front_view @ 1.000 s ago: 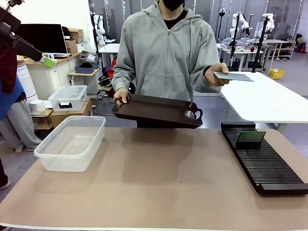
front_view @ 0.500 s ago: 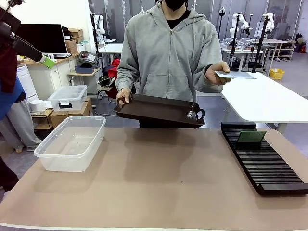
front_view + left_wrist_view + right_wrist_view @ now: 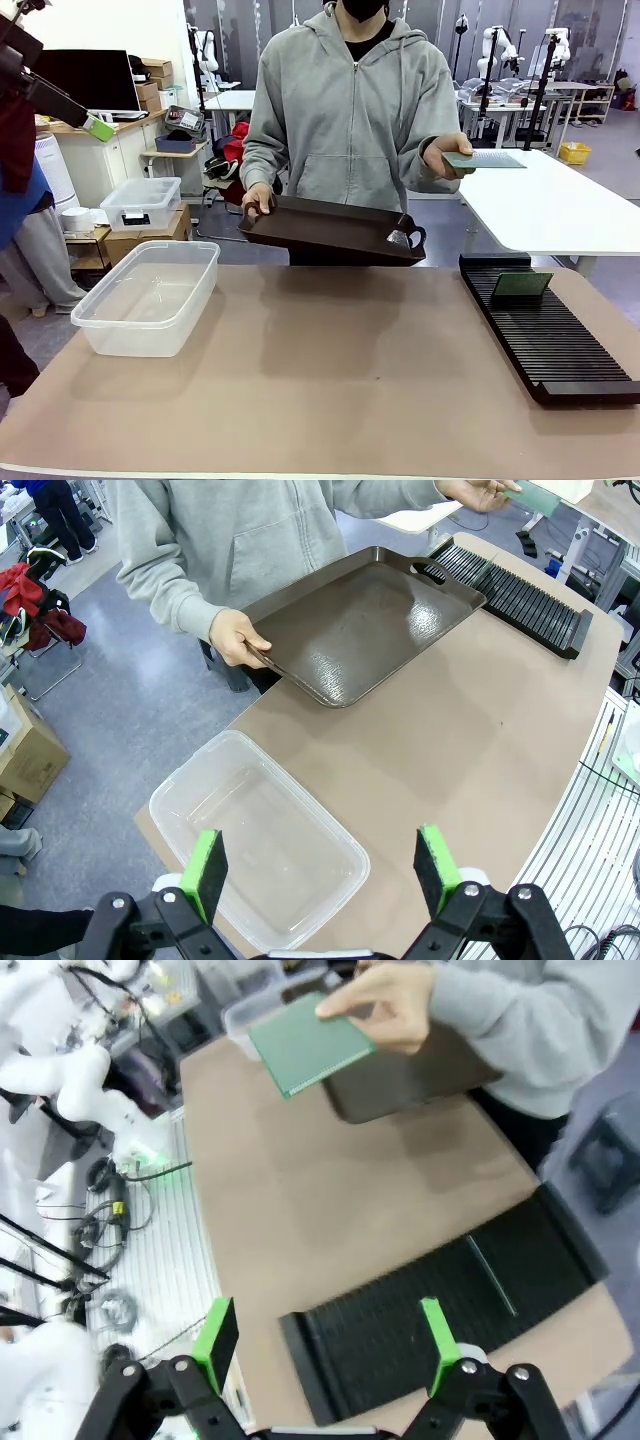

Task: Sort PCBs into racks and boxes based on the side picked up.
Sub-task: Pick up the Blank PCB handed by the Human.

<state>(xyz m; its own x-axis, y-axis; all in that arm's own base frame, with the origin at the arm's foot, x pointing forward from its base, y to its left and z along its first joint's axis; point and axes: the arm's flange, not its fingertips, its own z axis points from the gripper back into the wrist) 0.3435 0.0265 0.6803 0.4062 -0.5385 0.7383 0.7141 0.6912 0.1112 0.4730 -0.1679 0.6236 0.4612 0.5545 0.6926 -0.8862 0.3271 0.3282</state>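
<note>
While the person's hand (image 3: 447,153) holds one PCB (image 3: 487,159) flat in the air beyond the far end of the black rack (image 3: 548,335), the second PCB (image 3: 521,285) stands in a slot near that same end. The clear tub (image 3: 148,296) lies well apart from the rack. The left gripper (image 3: 325,875) and the right gripper (image 3: 325,1340) both have their jaws wide apart and hold nothing; the right one hangs above the rack.

I read this as lab: white work tables (image 3: 560,215) across room, monitor (image 3: 95,78) on cabinet (image 3: 95,165), stacked cardboard boxes (image 3: 152,85), cable bundles (image 3: 108,1210) beside my table (image 3: 300,1200), bare grey floor (image 3: 130,680).
</note>
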